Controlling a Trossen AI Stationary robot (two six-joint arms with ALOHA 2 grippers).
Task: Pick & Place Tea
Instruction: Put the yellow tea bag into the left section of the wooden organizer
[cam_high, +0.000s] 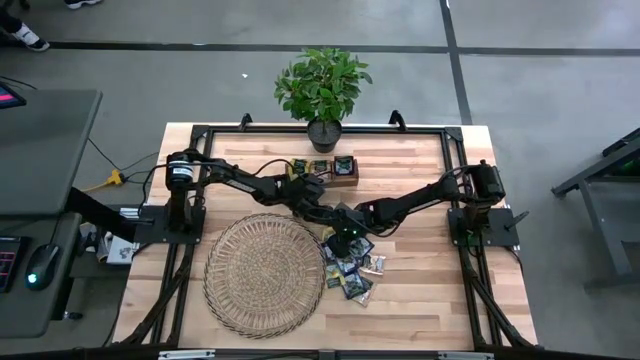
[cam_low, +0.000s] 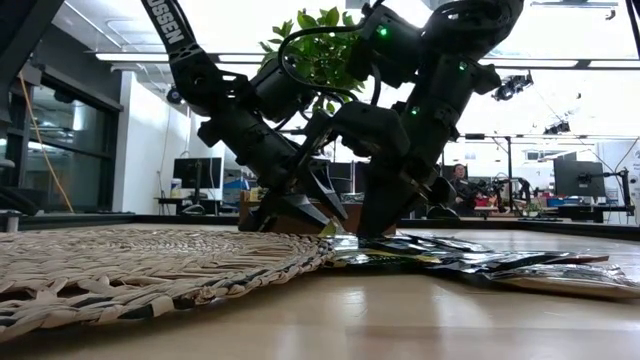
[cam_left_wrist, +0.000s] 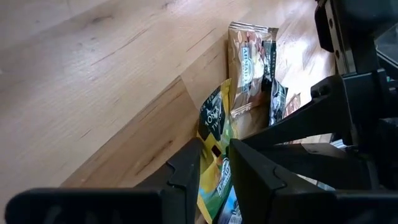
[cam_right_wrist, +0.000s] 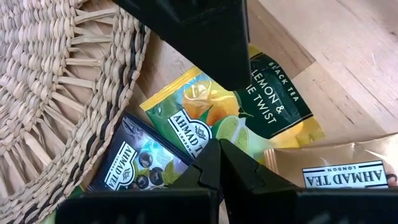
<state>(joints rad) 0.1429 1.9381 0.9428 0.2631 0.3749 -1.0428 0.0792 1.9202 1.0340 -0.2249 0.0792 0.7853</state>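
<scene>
**Left gripper closing on a sachet at the edge of the pile**

Just off the wicker mat (cam_high: 262, 275), on the side toward the right arm, sits the heap of tea sachets (cam_high: 352, 272), lying flat and overlapping on the wooden table (cam_high: 420, 310). Both arms meet right over the far end of it. The left gripper (cam_left_wrist: 214, 171) is closing its 2 fingers on the yellow-green lemon sachet (cam_left_wrist: 212, 124) — the packet's edge runs up between them, but I wouldn't call that a pinch yet. The right gripper (cam_right_wrist: 217, 163) rests its tips on the same packet with its fingers pressed together, holding nothing.

What worries me: the grip looks like it'll be only on the sachet's edge, so it could slip out on the lift. The dark sachet (cam_right_wrist: 134, 163) beside it overlaps the pile, so a neighbor might get dragged along. And the 2 grippers are really close — any sideways move risks a bump. The wooden tray (cam_high: 322, 171) by the potted plant (cam_high: 322, 88) is well apart.
</scene>
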